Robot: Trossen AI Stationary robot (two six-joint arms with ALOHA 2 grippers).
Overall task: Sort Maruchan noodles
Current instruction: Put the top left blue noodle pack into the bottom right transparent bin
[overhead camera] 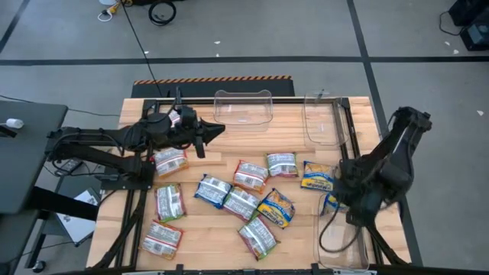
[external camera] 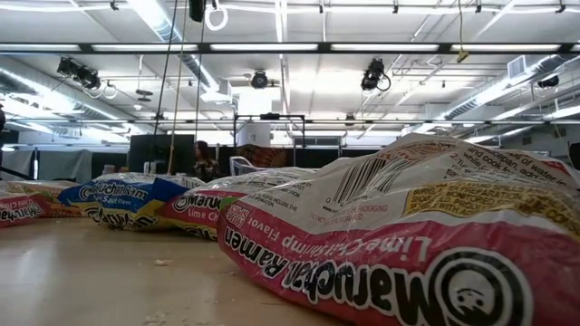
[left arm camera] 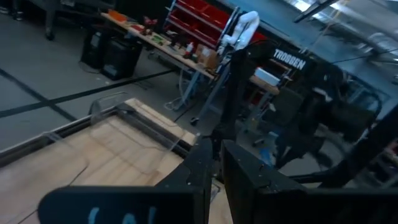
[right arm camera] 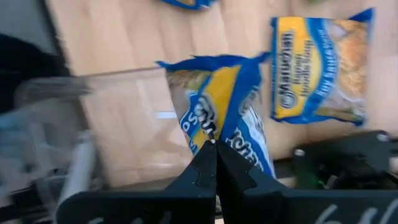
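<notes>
Glossy blue-and-yellow flat packet (right arm camera: 230, 118) pinched in right pincer (right arm camera: 216, 163), left pincer (left arm camera: 214, 171) nearly pressed together, empty.

Table (overhead camera: 229, 229): light wood planks, smooth matt. Noodle packets (overhead camera: 250, 176): glossy crinkled plastic film, printed. Bins (overhead camera: 244, 108): clear hard plastic, shiny. Arms and right gripper (right arm camera: 214, 163): black, matt, plastic-looking. Floor (overhead camera: 76, 30): grey, dull.

The wooden worktop (overhead camera: 206, 229) carries ten noodle packets lying flat: three red-and-white packets (overhead camera: 170, 202) at the left, a mixed group (overhead camera: 243, 200) in the middle, and one blue-and-yellow packet (overhead camera: 318, 175) toward the right. Two clear bins (overhead camera: 244, 108) stand at the far edge, and one clear bin (overhead camera: 341, 244) stands at the right edge.
</notes>
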